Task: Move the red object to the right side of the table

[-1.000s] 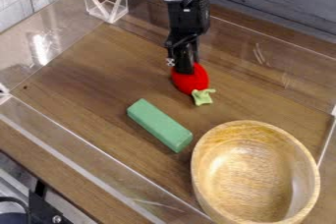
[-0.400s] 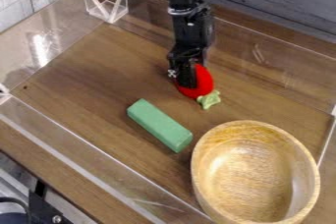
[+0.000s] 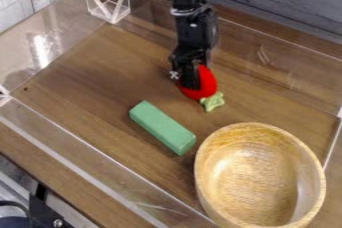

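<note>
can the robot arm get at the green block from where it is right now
Probably yes: nothing stands between the arm and the green block, which lies with its top uncovered, though the gripper is at the red fruit now.

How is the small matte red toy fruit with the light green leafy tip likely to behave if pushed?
The small matte red toy fruit would probably roll, given its rounded body, though the leafy green tip sticking out might make it veer. Its matte surface suggests it could be somewhat slippery.
</note>
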Controlling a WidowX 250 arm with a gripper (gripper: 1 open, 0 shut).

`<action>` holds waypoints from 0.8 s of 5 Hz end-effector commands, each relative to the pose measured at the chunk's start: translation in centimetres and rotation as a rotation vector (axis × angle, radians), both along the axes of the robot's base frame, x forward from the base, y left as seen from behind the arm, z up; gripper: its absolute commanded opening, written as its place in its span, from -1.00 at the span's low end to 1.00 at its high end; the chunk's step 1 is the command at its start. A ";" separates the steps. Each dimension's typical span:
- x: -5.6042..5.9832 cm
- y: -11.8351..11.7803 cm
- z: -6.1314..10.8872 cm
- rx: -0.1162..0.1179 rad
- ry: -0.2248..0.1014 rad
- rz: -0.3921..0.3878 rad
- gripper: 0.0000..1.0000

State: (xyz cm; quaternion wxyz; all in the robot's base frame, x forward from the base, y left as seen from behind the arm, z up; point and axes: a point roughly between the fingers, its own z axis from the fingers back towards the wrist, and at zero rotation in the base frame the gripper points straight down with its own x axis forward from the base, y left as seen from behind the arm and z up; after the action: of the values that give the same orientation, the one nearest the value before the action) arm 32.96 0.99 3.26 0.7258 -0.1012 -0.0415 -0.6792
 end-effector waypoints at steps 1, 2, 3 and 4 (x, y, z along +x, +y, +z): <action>1.5 -0.2 6.6 0.069 -0.091 0.033 -1.00; 2.6 -1.7 9.5 0.112 -0.096 0.067 -1.00; 3.1 -4.4 9.5 0.134 -0.089 0.120 -1.00; 3.1 -5.9 8.5 0.141 -0.084 0.171 -1.00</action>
State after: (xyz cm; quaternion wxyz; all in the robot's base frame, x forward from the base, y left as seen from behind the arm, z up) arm 35.72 -4.57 10.21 0.7879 -0.0311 -0.0128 -0.6149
